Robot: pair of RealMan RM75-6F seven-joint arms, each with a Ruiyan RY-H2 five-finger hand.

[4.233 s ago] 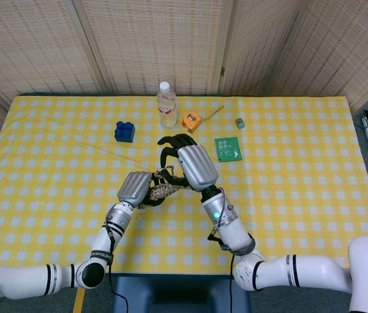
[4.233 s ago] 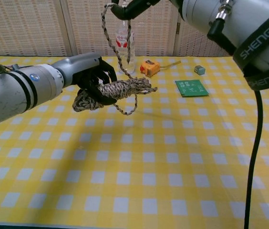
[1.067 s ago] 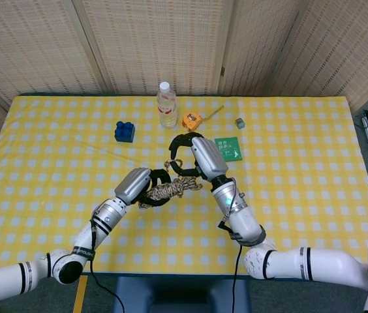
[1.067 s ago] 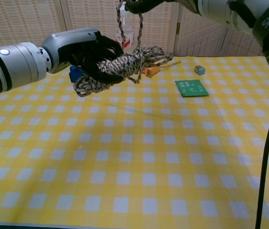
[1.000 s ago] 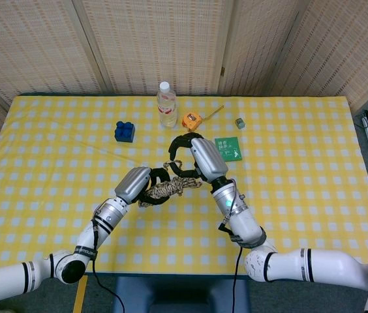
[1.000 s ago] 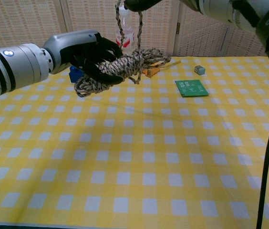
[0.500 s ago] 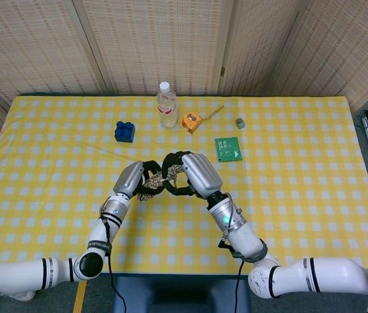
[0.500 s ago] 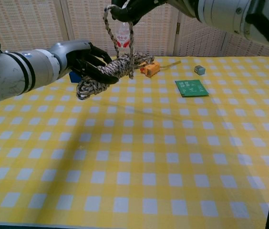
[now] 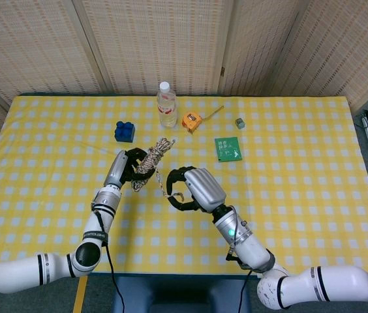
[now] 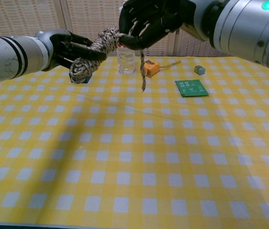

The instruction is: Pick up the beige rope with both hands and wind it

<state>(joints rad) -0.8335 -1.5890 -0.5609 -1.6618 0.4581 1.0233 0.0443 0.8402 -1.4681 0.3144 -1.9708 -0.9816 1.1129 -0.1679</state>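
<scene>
Tablecloth [image 9: 301,163] yellow-white checked; woven screens [image 9: 151,39] behind table.

In the chest view the coiled beige rope [image 10: 92,52] hides most of the blue block [image 10: 86,77], and the right hand [image 10: 146,23] covers the bottle's [image 10: 125,58] top.

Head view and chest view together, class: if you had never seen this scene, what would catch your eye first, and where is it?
First, the beige rope, a wound bundle held above the yellow checked table by the left hand. Next, the right hand beside it, pinching the rope's loose end, which dangles below it. Along the far edge stand a water bottle, a blue block, an orange tape measure and a green board.
</scene>
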